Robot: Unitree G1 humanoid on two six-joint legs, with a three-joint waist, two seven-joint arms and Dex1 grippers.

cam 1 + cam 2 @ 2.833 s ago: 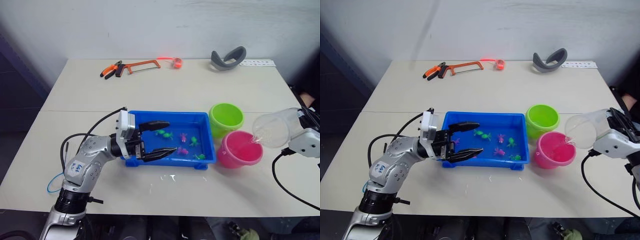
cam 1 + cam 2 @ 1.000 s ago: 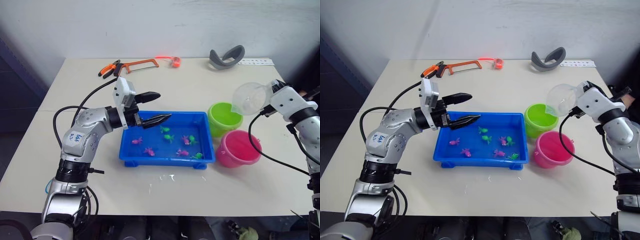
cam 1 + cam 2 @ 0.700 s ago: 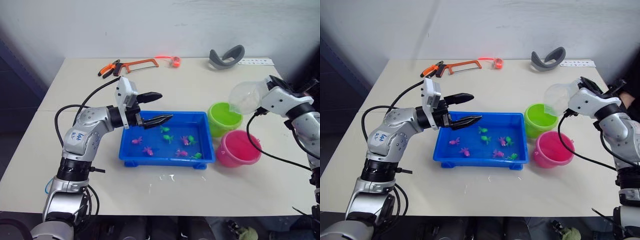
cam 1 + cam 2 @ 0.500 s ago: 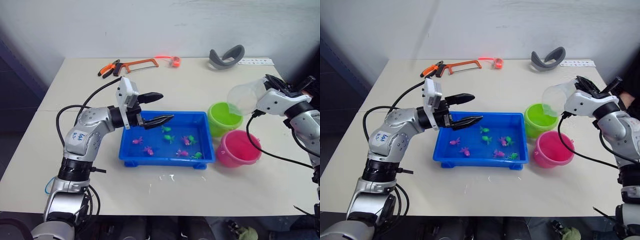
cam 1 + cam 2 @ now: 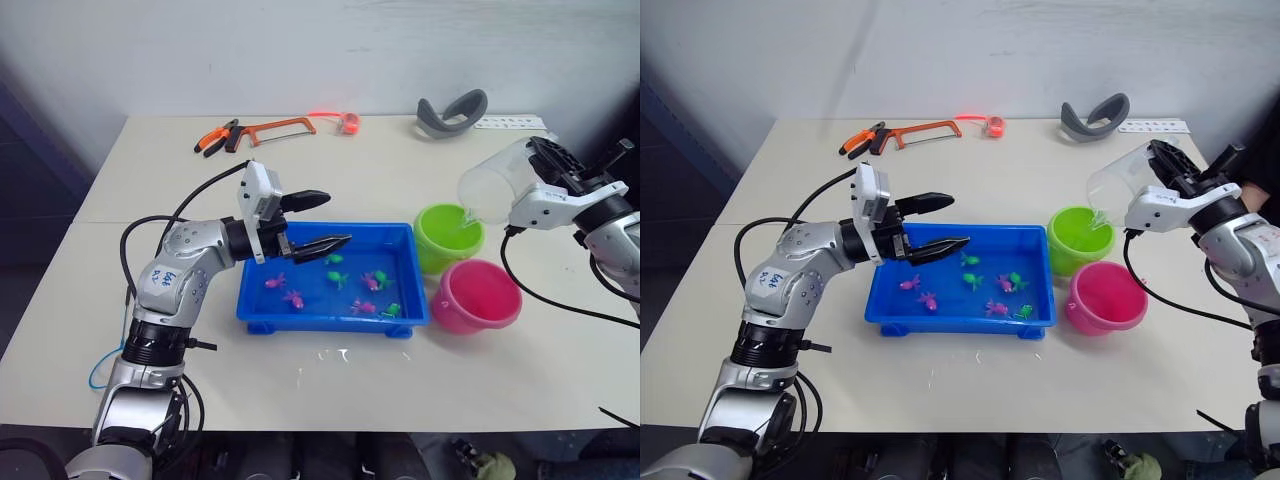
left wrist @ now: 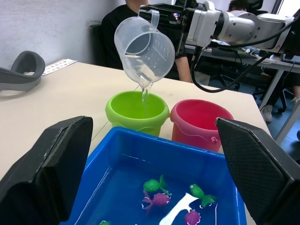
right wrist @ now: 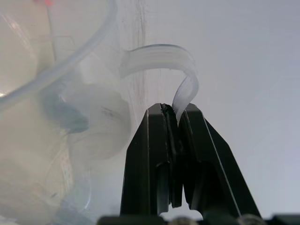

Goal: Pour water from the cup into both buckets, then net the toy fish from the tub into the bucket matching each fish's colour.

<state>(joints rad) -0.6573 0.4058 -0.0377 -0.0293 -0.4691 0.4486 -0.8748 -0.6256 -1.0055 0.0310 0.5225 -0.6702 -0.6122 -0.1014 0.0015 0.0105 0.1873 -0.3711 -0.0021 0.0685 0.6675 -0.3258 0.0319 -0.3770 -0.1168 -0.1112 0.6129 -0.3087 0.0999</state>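
The blue tub (image 5: 330, 312) holds small green and pink toy fish (image 5: 340, 279). The left gripper (image 5: 313, 220) hangs over the tub's left end, fingers spread, holding nothing. Right of the tub stand the green bucket (image 5: 450, 236) and pink bucket (image 5: 477, 296). Above the green bucket the right gripper (image 7: 172, 140) pinches the handle of the tilted clear cup (image 6: 144, 48), water streaming down into it

My right gripper (image 7: 173, 117) shifts cup (image 5: 495, 190) from pink bucket (image 5: 477, 296) to green bucket (image 5: 450, 237); water now streams in.
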